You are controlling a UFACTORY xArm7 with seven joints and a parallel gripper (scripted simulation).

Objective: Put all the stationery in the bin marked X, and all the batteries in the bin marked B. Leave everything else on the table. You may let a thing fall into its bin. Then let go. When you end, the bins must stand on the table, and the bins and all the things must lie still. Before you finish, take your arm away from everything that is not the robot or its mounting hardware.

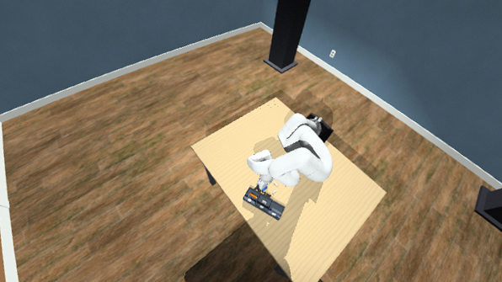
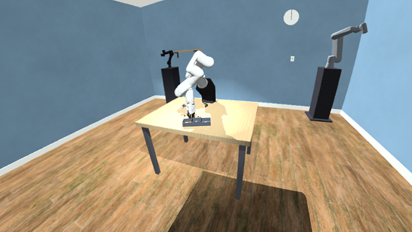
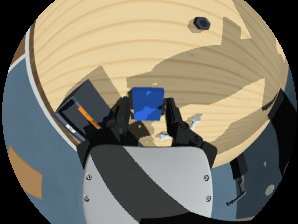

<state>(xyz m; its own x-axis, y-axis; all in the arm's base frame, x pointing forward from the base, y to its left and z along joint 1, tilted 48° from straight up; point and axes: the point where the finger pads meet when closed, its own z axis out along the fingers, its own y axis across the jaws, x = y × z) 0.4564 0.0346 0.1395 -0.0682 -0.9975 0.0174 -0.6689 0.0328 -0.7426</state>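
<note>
"Where does the gripper (image 1: 258,188) (image 2: 190,115) (image 3: 147,105) stand?"

"Low over the table (image 1: 344,202) (image 2: 238,113) (image 3: 150,30), beside the dark bins (image 1: 272,215) (image 2: 197,124) (image 3: 92,95). It's partly open, with the blue block (image 1: 265,188) (image 3: 148,104) showing between its fingers, and I don't take that for a grip."

"Is the block stationery?"

"I can't tell from here. It could be an eraser, and the arm seems to be lining up to take it. It's outside the bins, just beside them."

"How should the pick go, then?"

"Centre on the block first, with the pads square to its two sides, so neither finger shoves it as they shut. Go down until they reach well along those sides, close gently, and lift straight up before moving across."

"Those fingers look near the bin wall."

"That's the risk: a knuckle could nudge the bins. The two small white pieces, one (image 1: 275,184) (image 3: 164,136) and another (image 1: 274,191) (image 3: 195,121), lie close too, so I'd keep the descent upright."

"And afterwards?"

"An orange thing (image 1: 253,195) (image 3: 88,117) is already in an end compartment. I can't read the marks, so check for the X before letting anything stationery drop. The dark nut (image 3: 201,23) belongs in neither bin, I'd say, so leave it on the table"
</note>
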